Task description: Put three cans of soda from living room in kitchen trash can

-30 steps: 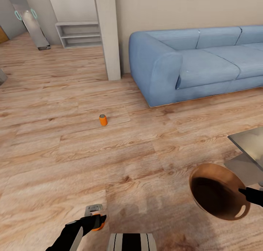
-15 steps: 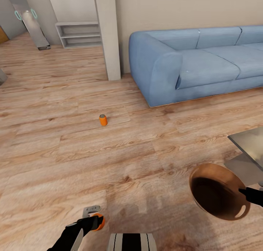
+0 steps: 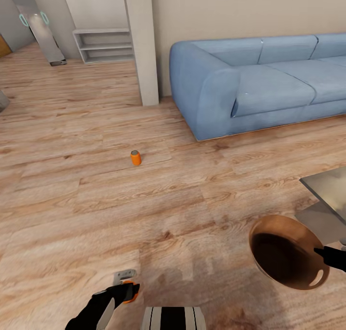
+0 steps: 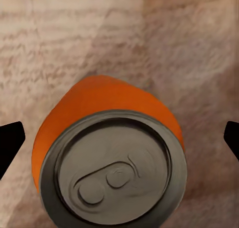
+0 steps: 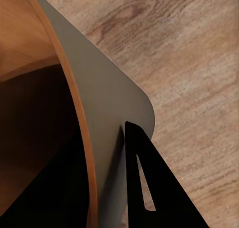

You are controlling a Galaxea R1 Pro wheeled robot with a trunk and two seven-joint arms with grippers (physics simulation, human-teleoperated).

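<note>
Two cans show: one (image 3: 136,157) stands far off on the floor (image 3: 72,200); the near can (image 4: 107,153) sits between the left gripper's (image 3: 126,291) parted fingers. Light, stiff and slick, it wants a grip across mid-body. Right gripper (image 3: 323,256) pinches the bin's (image 3: 288,251) rim. Since before, the left gripper has crept slightly to the right.

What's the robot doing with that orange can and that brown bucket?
The robot is picking up soda cans in a room with a blue sofa. Its left claw is around an orange can low over the wood floor, with the fingers on either side but not squeezing it. Its right claw holds a brown bin by the rim, tilted with its opening showing. Another orange can stands on the floor further off.
</note>
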